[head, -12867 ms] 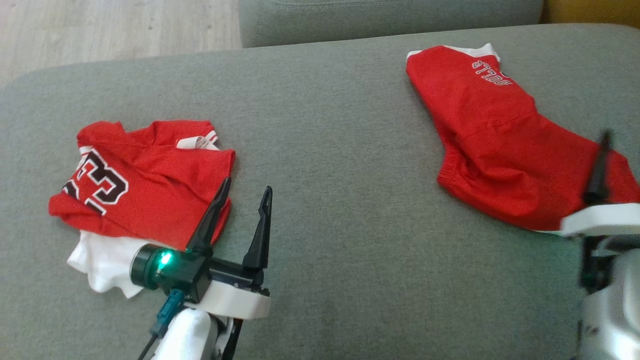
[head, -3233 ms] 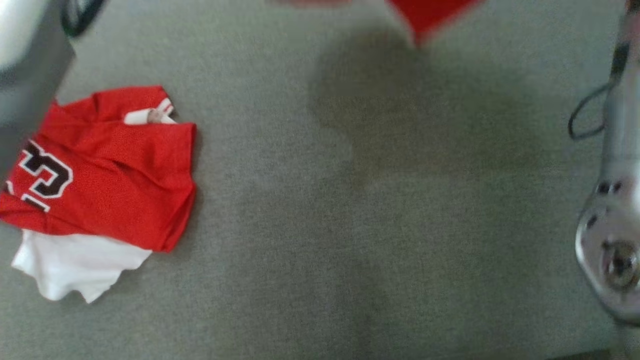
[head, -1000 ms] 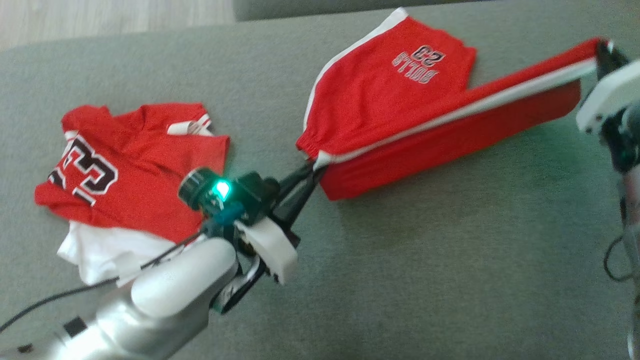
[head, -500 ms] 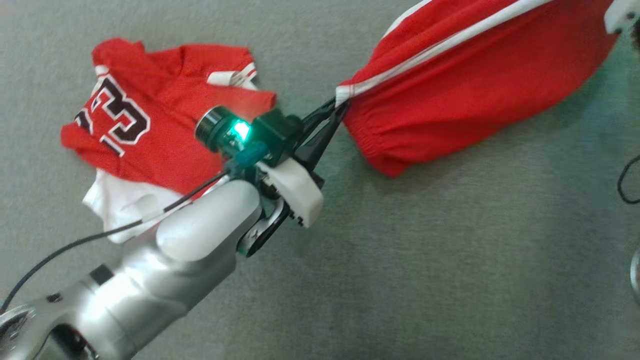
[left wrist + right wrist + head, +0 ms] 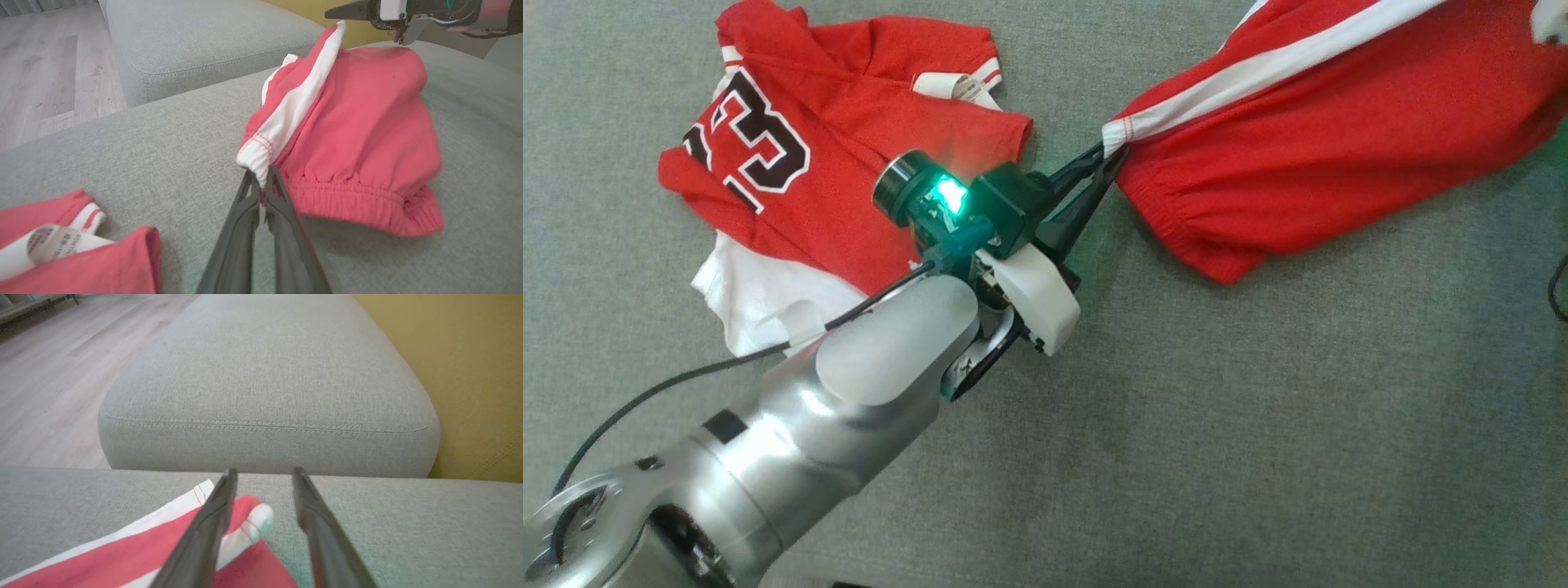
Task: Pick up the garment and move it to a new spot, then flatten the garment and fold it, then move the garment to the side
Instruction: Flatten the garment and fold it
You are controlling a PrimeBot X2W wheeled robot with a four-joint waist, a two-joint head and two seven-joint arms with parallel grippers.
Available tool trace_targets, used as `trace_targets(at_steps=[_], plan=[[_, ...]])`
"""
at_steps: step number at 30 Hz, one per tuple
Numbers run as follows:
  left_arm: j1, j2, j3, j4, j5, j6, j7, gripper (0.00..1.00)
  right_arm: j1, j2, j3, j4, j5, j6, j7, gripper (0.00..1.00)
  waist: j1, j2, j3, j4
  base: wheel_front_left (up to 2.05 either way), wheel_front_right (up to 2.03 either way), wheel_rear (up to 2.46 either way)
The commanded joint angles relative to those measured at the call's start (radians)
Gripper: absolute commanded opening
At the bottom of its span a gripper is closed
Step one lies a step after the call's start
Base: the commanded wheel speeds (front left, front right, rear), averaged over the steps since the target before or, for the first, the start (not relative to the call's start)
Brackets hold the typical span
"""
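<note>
The garment, red shorts with a white side stripe, lies stretched across the grey sofa seat. My left gripper is shut on the white corner of its elastic waistband; the left wrist view shows the pinch with the shorts bunched just beyond. My right gripper is open, its fingers spread above the shorts' far striped corner, which is still up in the air. From the left wrist view, the right gripper hovers at the shorts' far end.
A folded red jersey with a dark number lies on a white garment left of my left arm. Behind the seat are another grey cushion, a yellow surface and wooden floor.
The right gripper has opened and let go of the shorts' far corner, which is still up in the air. The left gripper keeps its grip. The head camera has tilted down.
</note>
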Motion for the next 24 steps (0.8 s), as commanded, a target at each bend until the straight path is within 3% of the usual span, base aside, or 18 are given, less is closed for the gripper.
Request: trace_targets(at_steps=[1, 2, 3, 4, 5, 11, 17, 24], plan=[[-0.047, 0.011, 0.030, -0.009, 0.008, 0.001, -0.012, 0.00, -0.053, 0.005, -0.007, -0.019, -0.006, 0.007, -0.026, 1.00, -0.0001, 0.0000, 0.001, 0.001, 0.00, 0.00, 0.00], [-0.048, 0.009, 0.030, -0.004, 0.009, 0.002, -0.014, 0.00, -0.059, 0.005, -0.013, -0.011, -0.009, 0.007, -0.038, 1.00, -0.0001, 0.0000, 0.000, 0.001, 0.00, 0.00, 0.00], [-0.049, 0.008, 0.028, 0.001, 0.010, 0.002, -0.015, 0.33, -0.065, 0.005, -0.022, -0.004, -0.007, 0.007, -0.050, 1.00, -0.0001, 0.0000, -0.002, 0.000, 0.00, 0.00, 0.00], [-0.048, 0.007, 0.028, 0.006, 0.012, 0.006, -0.018, 0.84, -0.072, 0.006, -0.029, 0.004, -0.004, 0.007, -0.063, 1.00, -0.0001, 0.0000, -0.006, -0.001, 0.00, 0.00, 0.00], [-0.046, 0.006, 0.028, 0.010, 0.012, 0.010, -0.020, 1.00, -0.077, 0.007, -0.031, 0.014, -0.001, 0.007, -0.076, 1.00, -0.0001, 0.0000, -0.011, -0.003, 0.00, 0.00, 0.00], [-0.027, 0.017, 0.041, 0.028, 0.005, 0.036, -0.040, 1.00, -0.095, 0.008, -0.030, 0.056, 0.040, 0.007, -0.139, 1.00, -0.0001, 0.0000, -0.054, -0.024, 0.00, 0.00, 0.00], [0.016, 0.055, 0.100, 0.029, -0.030, 0.076, -0.080, 1.00, -0.076, 0.032, 0.059, 0.078, 0.149, 0.007, -0.247, 1.00, -0.0001, 0.0000, -0.134, -0.064, 0.00, 0.00, 0.00], [0.099, 0.125, 0.229, -0.051, -0.042, 0.160, -0.116, 1.00, 0.088, 0.090, 0.219, -0.081, 0.364, 0.007, -0.293, 1.00, -0.0001, 0.0000, -0.247, -0.124, 0.00, 0.00, 0.00]])
